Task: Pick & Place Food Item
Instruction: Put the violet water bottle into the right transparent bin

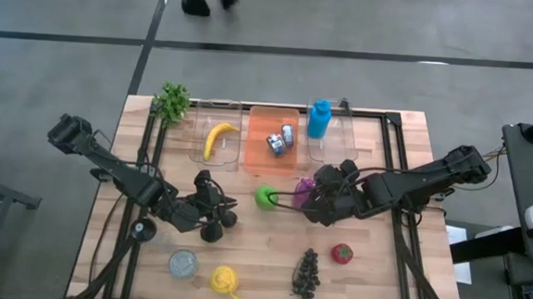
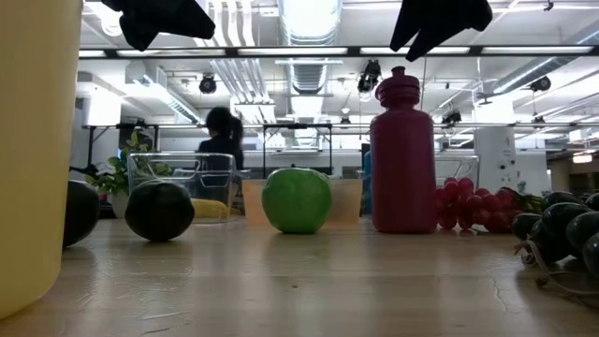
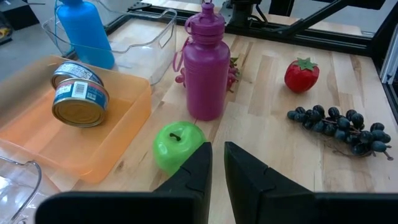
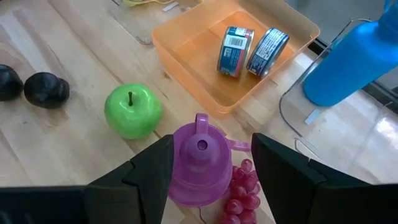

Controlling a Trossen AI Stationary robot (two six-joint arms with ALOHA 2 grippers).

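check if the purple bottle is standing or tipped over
Upright: the purple bottle stands on its base on the table, cap up, in the low view.

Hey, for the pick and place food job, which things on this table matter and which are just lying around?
Likely the job: green apple, strawberry, dark grapes, banana in its clear bin; right gripper open above the purple bottle, left gripper waiting nearby.
Just lying about: purple bottle, blue bottle, two cans in the orange tray, plant.
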